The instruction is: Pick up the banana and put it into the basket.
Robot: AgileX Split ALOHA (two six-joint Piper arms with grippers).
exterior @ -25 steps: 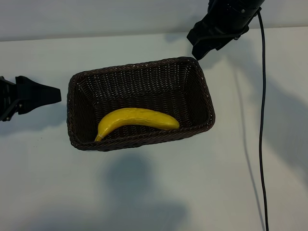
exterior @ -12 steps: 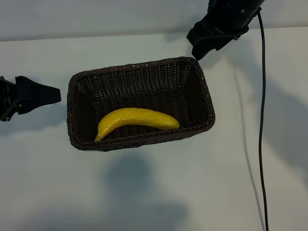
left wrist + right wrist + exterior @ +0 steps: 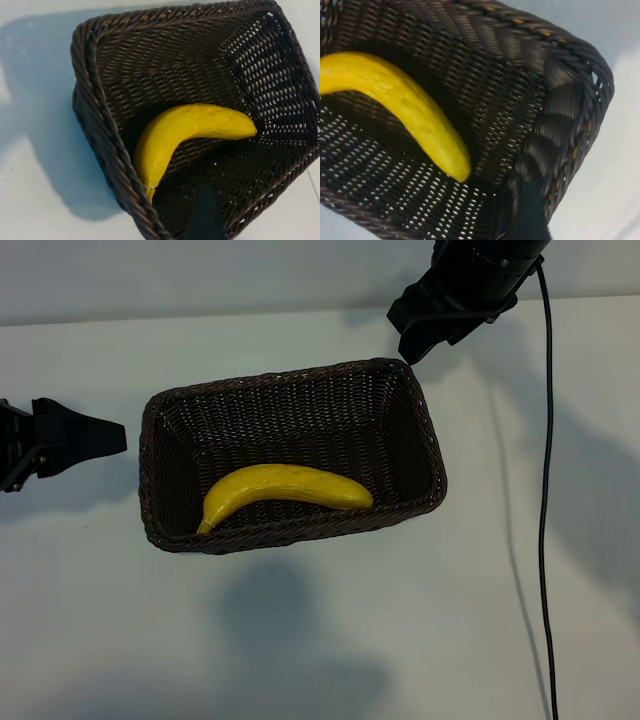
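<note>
I see the banana [image 3: 285, 492] lying inside the basket [image 3: 432, 445], both the left gripper [image 3: 75, 437] and right gripper [image 3: 433, 328] seemingly spread apart and empty, so I'd retreat without nudging the rim.

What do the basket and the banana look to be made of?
Basket: dark-brown woven wicker or a plastic look-alike; strands and braided rim show a slight sheen. Banana: smooth, evenly bright-yellow skin with no brown spots, so real fruit or a plastic replica; the look leaves it open.
</note>
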